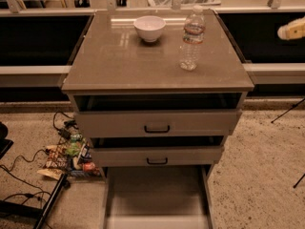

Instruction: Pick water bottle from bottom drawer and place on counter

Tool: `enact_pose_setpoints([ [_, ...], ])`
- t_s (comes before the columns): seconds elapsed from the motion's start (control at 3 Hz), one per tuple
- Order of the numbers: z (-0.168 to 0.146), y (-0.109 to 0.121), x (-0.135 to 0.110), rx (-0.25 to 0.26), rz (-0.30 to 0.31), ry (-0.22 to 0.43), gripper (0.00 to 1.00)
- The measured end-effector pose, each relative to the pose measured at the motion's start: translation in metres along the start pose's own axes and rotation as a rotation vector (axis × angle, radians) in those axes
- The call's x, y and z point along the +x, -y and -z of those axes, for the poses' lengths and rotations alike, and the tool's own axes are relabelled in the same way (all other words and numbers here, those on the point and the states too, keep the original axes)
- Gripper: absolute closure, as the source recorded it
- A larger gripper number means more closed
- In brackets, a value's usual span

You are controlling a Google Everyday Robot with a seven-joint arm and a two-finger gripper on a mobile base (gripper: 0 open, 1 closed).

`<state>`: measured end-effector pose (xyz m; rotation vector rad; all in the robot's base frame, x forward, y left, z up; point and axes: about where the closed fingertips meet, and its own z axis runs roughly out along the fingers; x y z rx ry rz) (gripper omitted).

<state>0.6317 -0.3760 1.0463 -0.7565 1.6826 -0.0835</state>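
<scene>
– Standing where, the water bottle?
– Upright on the counter, right of the white bowl; bottom drawer open. My gripper is far right, well apart; grip state: cannot tell.
– Handling?
– Likely light, thin, slippery plastic; I'd take it mid-body, below the label.

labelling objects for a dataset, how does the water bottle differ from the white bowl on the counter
The water bottle is clear plastic with a label band; the white bowl is opaque. The bottle is tall and narrow, the bowl low and wide. The bottle is capped, the bowl open-topped. Both stand upright on the counter, untouched by the gripper, which is off beyond the counter's right edge.
</scene>
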Motion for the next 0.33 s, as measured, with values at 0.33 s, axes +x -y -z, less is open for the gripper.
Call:
enact_pose_setpoints([
  [0.33, 0.0359, -0.0420, -0.0050, -0.041, 0.145, -0.184, 0.00],
])
